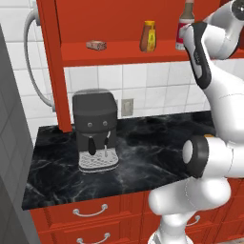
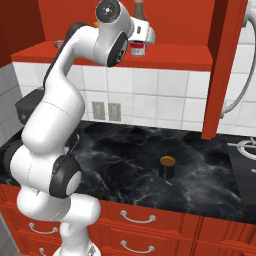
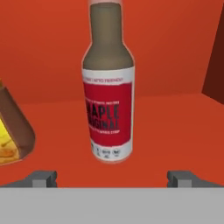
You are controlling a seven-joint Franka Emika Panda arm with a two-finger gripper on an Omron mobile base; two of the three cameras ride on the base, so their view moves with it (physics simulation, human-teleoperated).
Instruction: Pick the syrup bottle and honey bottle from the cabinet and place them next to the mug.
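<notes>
The syrup bottle stands upright on the red cabinet shelf: dark brown neck, red maple label, pale base. It sits centred ahead of the gripper, whose fingers are spread wide on either side, not touching it. The amber honey bottle stands just beside it.

A rendered home kitchen is showing here.

White wall tiles are backing a black marble counter, where a coffee machine is standing; red drawers are running below, and a red cabinet is hanging above.
</notes>
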